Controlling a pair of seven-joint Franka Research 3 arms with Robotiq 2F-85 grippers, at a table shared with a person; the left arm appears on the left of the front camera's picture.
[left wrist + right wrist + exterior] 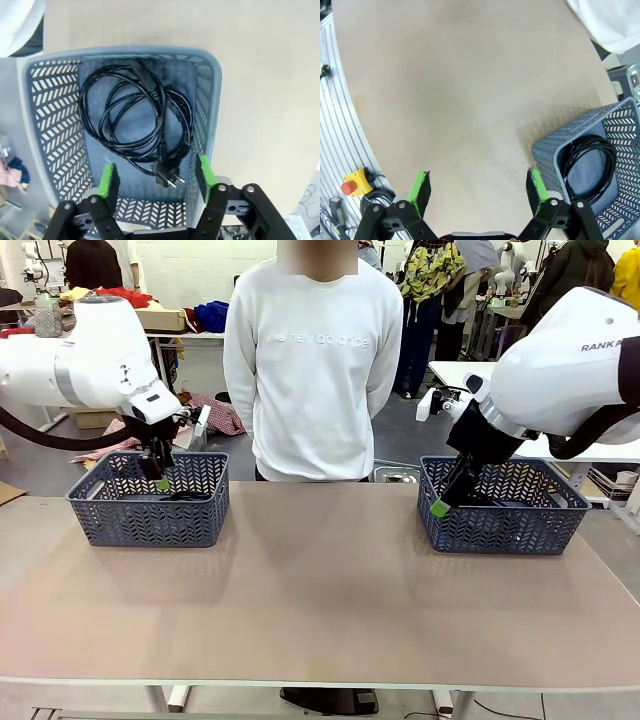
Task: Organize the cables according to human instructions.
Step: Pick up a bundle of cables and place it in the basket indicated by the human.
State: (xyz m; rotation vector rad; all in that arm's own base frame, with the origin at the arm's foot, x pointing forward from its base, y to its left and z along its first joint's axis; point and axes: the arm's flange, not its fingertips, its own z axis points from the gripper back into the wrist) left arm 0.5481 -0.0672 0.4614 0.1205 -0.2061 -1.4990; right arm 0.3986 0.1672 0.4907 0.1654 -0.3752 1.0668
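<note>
left gripper (156, 180) spread wide, holding nothing, straight above coiled cable (135, 120) flat in left basket (45, 130) (plug end nearest the pads) | right gripper (477, 187) spread wide, empty, by right basket (615, 125) holding another cable (585, 165) | person (312, 360) behind bare table (320, 590), nothing blocking

Both arms low, both hands open

Left hand (160, 480) points down from the left arm, fingers spread, nothing between pads; right hand (441, 506) angles down and inward from the right arm, fingers wide, nothing gripped
</note>
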